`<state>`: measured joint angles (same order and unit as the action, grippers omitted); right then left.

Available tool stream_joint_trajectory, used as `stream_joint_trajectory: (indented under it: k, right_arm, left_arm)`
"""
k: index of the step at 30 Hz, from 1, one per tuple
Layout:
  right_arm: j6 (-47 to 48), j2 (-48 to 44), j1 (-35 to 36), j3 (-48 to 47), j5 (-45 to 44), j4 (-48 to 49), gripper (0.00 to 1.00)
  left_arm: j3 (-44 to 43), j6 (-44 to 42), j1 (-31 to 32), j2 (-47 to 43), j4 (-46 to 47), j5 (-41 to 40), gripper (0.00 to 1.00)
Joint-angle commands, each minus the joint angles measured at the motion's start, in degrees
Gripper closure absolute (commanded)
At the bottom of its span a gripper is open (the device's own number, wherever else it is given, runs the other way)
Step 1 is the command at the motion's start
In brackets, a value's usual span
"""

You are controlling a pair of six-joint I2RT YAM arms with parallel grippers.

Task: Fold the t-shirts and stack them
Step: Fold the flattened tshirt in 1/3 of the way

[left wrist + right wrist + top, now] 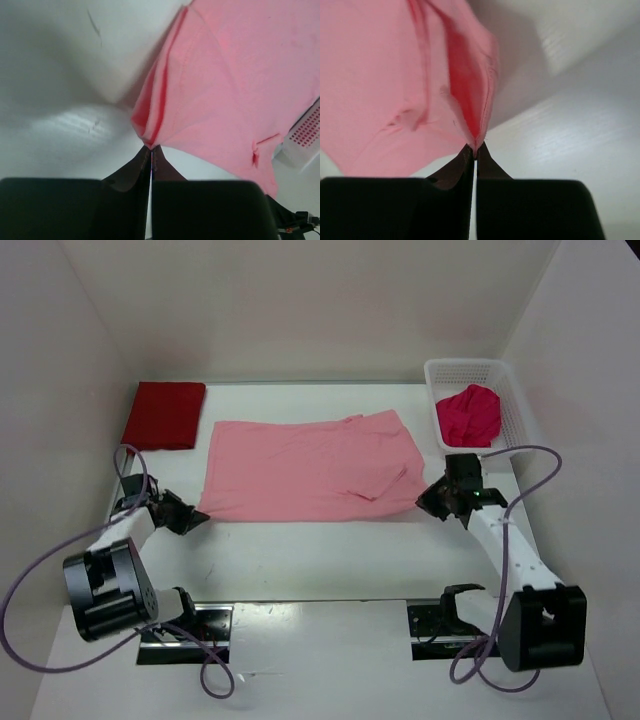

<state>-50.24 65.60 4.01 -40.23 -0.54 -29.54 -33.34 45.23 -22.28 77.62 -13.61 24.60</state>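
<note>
The light pink t-shirt (310, 470) lies spread across the middle of the table. My left gripper (198, 517) is shut on its near left corner, and the pinched cloth (148, 131) bunches up just past the fingertips. At the near right corner my right gripper (428, 498) is shut on the shirt, whose hem (479, 135) folds into the closed jaws. A dark red t-shirt (164, 414) lies folded at the back left. A magenta-crimson t-shirt (470, 415) sits crumpled in the white mesh basket (512, 398).
The basket (302, 137) stands at the back right against the side wall. White walls close in the table at the left, back and right. Purple cables (40, 570) loop beside both arm bases at the near edge.
</note>
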Motion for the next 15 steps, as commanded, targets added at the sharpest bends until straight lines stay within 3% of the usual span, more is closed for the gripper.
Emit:
stream_joint_trajectory:
  k: [1,3,5,6,7,9,10,11,13,15]
  right_arm:
    - [-3.4,-7.0,-0.4,0.9,5.5,-6.8,1.00]
    - [-3.4,-9.2,-0.4,0.9,7.1,-9.9,1.00]
    - [-4.2,-14.3,1.3,0.9,7.1,-12.4,0.93]
    - [-4.9,-15.4,1.3,-0.3,7.1,-13.1,0.87]
    - [-4.9,-16.0,1.8,-1.0,6.4,-14.8,0.71]
    - [-3.6,-16.0,1.8,-3.3,6.4,-16.0,0.58]
    - [-2.0,-16.0,1.8,-4.5,6.4,-16.7,0.54]
    - [-1.0,-16.0,1.1,-5.6,5.6,-17.3,0.52]
    - [1.5,-16.0,1.1,-8.4,5.6,-17.3,0.52]
    - [3.1,-13.9,1.1,-9.1,7.9,-15.3,0.56]
  left_arm:
    - [1.9,0.3,-0.7,-8.9,-6.0,3.6,0.98]
    - [2.6,1.1,-0.7,-11.3,-9.8,4.7,0.96]
    - [2.6,1.6,-0.1,-11.9,-12.0,6.2,0.96]
    - [2.6,1.6,-0.1,-12.6,-12.8,6.2,0.88]
    - [1.5,1.6,-0.1,-13.5,-13.5,5.7,0.80]
    - [0.3,0.6,-0.1,-14.4,-15.6,4.4,0.55]
    - [-0.5,0.6,-0.1,-15.0,-15.6,4.4,0.30]
    - [-1.0,0.6,-0.1,-15.0,-15.6,4.4,0.14]
    - [-3.2,-0.8,-0.1,-15.0,-16.1,1.9,0.00]
    - [-7.6,-2.6,-0.1,-14.4,-16.6,-0.5,0.00]
